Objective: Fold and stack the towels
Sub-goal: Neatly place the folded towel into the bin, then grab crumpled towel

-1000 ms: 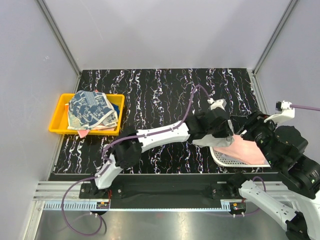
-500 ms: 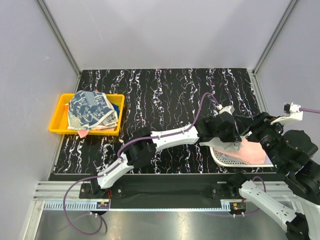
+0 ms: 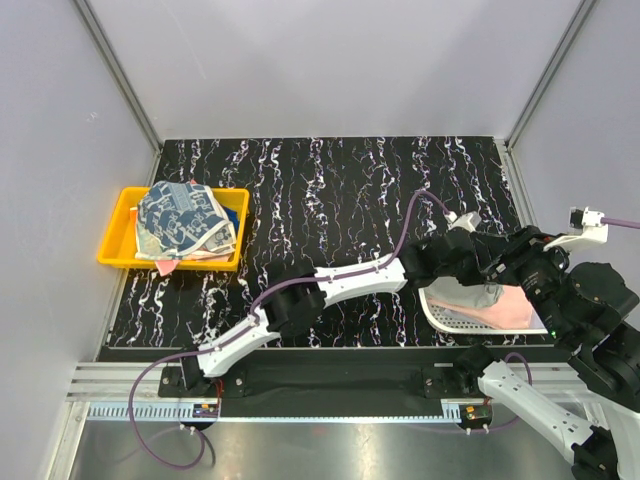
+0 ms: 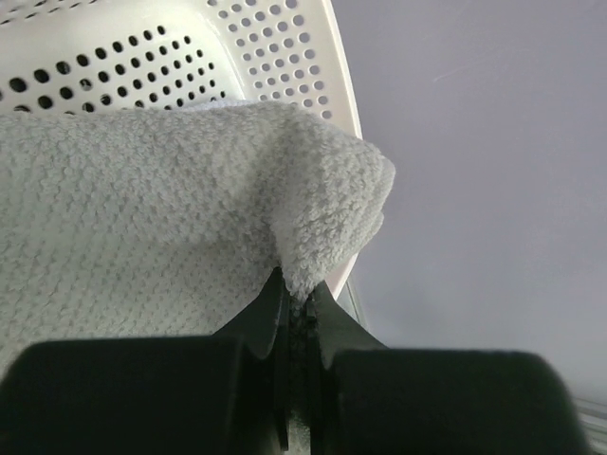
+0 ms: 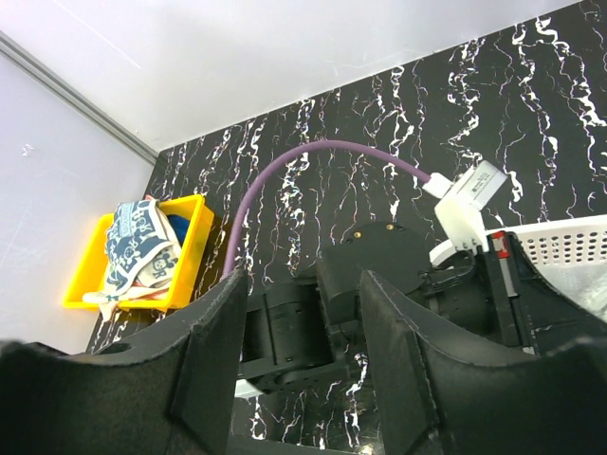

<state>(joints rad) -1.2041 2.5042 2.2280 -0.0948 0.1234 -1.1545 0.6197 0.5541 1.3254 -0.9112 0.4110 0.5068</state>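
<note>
L arm (image 3: 350,280) has reached deeper into basket (image 4: 275,38); L fingers (image 4: 267,318) clenched on whitish towel (image 4: 142,199), prob. release next. R fingers (image 5: 213,360) spread, empty.

Tray (image 3: 115,232): yellow plastic; at the table's left edge, close to the left wall; well apart from the basket
Basket (image 3: 450,318): white plastic; walls pierced with rows of round holes; at the table's right near corner
Table (image 3: 320,190): black top with white and purplish marble veins
Walls (image 3: 330,60): plain pale grey; on three sides; slanting metal struts (image 3: 115,70) at the far corners
Rail (image 3: 330,410): grey slotted metal; along the near edge
</note>
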